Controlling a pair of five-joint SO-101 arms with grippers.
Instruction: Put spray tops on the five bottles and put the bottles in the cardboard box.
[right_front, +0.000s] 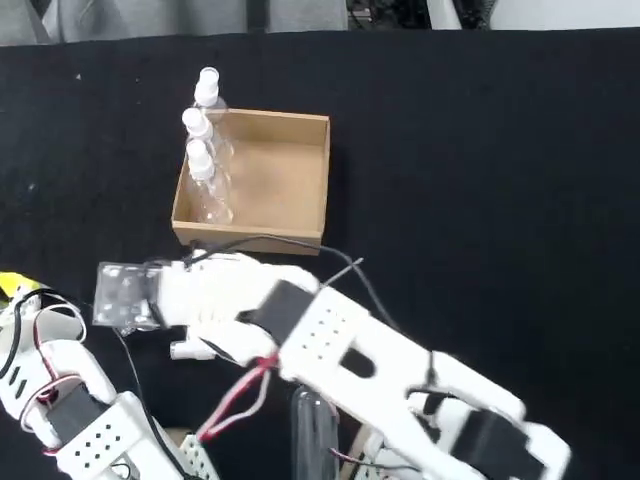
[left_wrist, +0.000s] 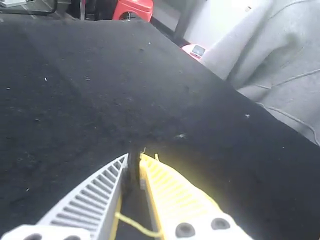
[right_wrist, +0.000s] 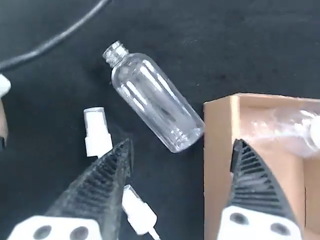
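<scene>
Right claw (right_wrist: 182, 145), spread wide, hangs over a clear uncapped plastic bottle (right_wrist: 152, 102), seven o'clock of the brown cardboard box (right_front: 250, 230). Capping step, I judge: grip it next.

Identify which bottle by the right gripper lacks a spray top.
The clear bottle lying on the black table outside the cardboard box, its threaded neck bare; the three bottles at the box wear white spray tops.

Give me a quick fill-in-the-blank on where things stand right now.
The bottle lying beside the box has no spray ___ on.
The right jaws stand ___.
The left jaws are ___.
The capped bottles upright at the box's left wall number ___.
Missing: top; open; shut; three.
</scene>
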